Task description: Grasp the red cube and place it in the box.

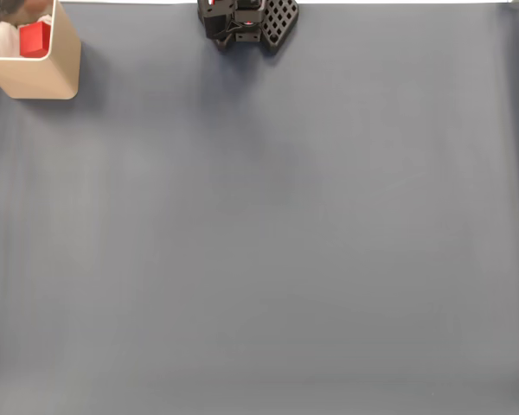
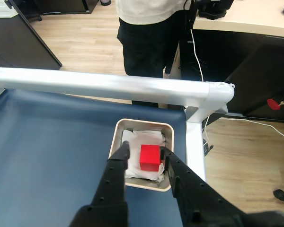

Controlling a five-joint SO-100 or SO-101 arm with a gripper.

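Two black fingers (image 2: 120,153) of the gripper (image 2: 143,152) are spread w/ a gap either side of the red cube (image 2: 150,156), which sits in the box (image 2: 117,130) on white lining. Risk: lifting out crooked, a fingertip could snag the box wall & drag it toward the table edge rail (image 2: 109,85) beyond.

one red cube (image 2: 150,156) — one box (image 2: 143,185) — one end effector (image 2: 143,153) — one person (image 2: 149,35)

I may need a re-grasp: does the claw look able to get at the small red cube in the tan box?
Probably yes: the open claw hangs right above the small red cube in the open-topped tan box, nothing between.
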